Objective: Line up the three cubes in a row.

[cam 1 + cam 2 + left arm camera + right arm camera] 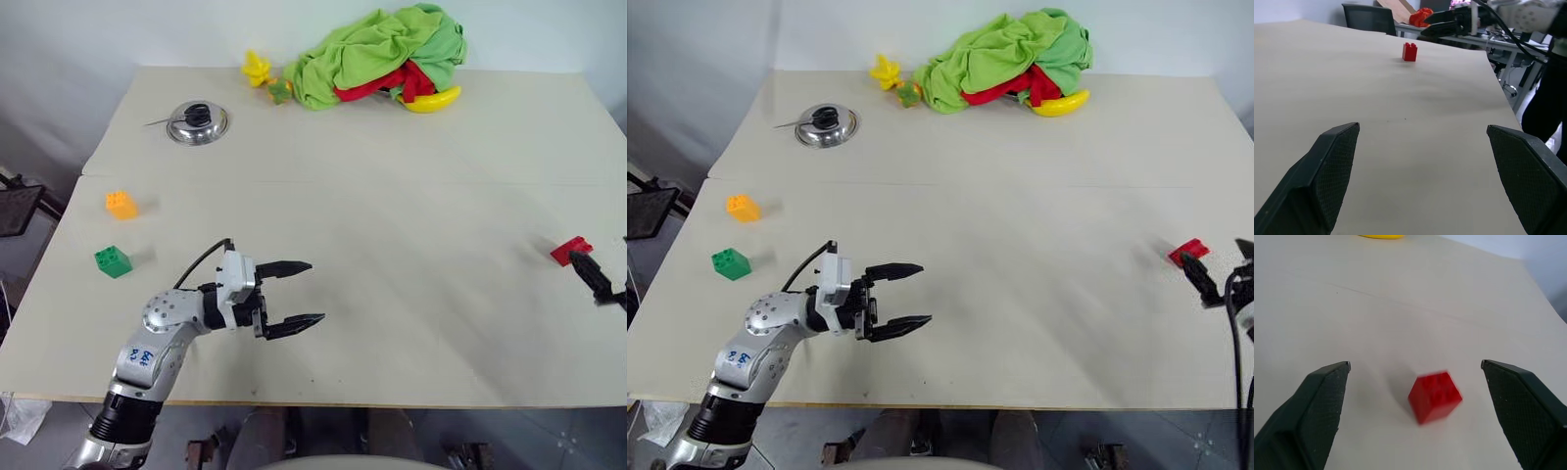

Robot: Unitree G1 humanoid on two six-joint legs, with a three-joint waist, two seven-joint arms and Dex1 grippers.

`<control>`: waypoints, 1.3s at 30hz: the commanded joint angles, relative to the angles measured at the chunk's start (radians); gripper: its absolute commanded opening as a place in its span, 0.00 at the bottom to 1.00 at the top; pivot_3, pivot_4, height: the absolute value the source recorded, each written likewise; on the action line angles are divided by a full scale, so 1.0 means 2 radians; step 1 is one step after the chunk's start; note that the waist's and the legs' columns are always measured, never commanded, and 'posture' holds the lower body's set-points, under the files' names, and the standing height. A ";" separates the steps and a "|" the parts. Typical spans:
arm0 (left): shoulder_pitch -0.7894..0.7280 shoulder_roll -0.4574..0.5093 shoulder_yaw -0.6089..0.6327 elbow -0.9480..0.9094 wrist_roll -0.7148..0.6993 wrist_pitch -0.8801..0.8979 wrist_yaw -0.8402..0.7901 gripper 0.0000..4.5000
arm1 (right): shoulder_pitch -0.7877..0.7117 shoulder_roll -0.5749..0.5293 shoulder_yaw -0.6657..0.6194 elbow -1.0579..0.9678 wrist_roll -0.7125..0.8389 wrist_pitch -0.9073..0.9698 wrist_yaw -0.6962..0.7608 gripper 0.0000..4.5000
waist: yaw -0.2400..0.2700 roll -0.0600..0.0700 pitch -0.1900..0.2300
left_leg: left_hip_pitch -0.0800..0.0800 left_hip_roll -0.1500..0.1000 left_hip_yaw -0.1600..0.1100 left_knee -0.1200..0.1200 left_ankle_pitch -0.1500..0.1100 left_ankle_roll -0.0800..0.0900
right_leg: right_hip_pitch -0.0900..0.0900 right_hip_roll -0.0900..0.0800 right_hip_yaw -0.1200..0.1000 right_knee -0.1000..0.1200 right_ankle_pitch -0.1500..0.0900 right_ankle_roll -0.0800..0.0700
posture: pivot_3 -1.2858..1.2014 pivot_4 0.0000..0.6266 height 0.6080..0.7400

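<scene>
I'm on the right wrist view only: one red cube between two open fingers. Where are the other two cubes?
Observer: The orange cube and the green cube sit near the table's left edge, far from the red cube.
Operator: Is either one held?
Observer: No. The left gripper is open over bare table, short of both.
Operator: Anything else on the table?
Observer: A metal lid at the far left, and a pile of green and red cloth at the far edge.

It looks like an office or lab: beyond the plain beige bench [1352, 73], a black office chair [1367, 17] and cluttered desks [1498, 41] trailing cables stand by pale walls.
</scene>
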 commanded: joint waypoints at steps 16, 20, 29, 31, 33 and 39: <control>0.034 0.003 0.011 -0.068 0.003 0.001 0.046 0.98 | -0.295 -0.100 0.171 0.429 -0.168 -0.093 0.163 1.00 | -0.002 0.000 0.000 | 0.000 0.000 0.000 0.001 0.000 0.000 | 0.001 0.000 -0.001 -0.001 0.000 0.001 | 0.52 0.24 1.00; 0.032 0.008 0.014 -0.070 0.000 0.003 0.046 0.98 | -0.326 -0.098 0.176 0.472 -0.180 -0.100 0.166 1.00 | -0.003 0.000 0.000 | -0.001 0.000 0.000 0.001 0.000 0.000 | 0.001 0.000 -0.001 -0.001 0.000 0.001 | 0.52 0.24 1.00; 0.031 0.015 0.021 -0.068 -0.001 0.005 0.042 1.00 | -0.340 -0.092 0.183 0.495 -0.193 -0.105 0.196 0.81 | -0.003 0.000 0.000 | -0.001 0.000 0.000 0.001 0.000 0.000 | 0.001 0.000 -0.001 -0.001 0.000 0.001 | 0.52 0.24 1.00; 0.029 0.016 0.022 -0.067 -0.001 0.006 0.041 1.00 | -0.337 -0.091 0.187 0.491 -0.196 -0.100 0.216 0.64 | -0.003 0.000 0.000 | -0.001 0.000 0.000 0.001 0.000 0.000 | 0.001 0.000 -0.001 -0.001 0.000 0.001 | 0.52 0.24 1.00; 0.027 0.016 0.023 -0.066 -0.002 0.006 0.040 1.00 | -0.336 -0.091 0.187 0.491 -0.198 -0.109 0.222 0.51 | -0.003 0.000 0.000 | -0.001 0.000 0.000 0.001 0.000 0.000 | 0.001 0.000 -0.001 -0.001 0.000 0.001 | 0.52 0.24 1.00; 0.032 0.026 0.041 -0.057 -0.016 -0.008 0.015 1.00 | -0.334 -0.079 0.184 0.426 -0.163 -0.126 0.333 0.33 | -0.003 0.000 0.000 | -0.001 0.000 0.000 0.001 0.001 -0.001 | 0.001 0.000 -0.001 -0.001 0.000 0.001 | 0.52 0.24 1.00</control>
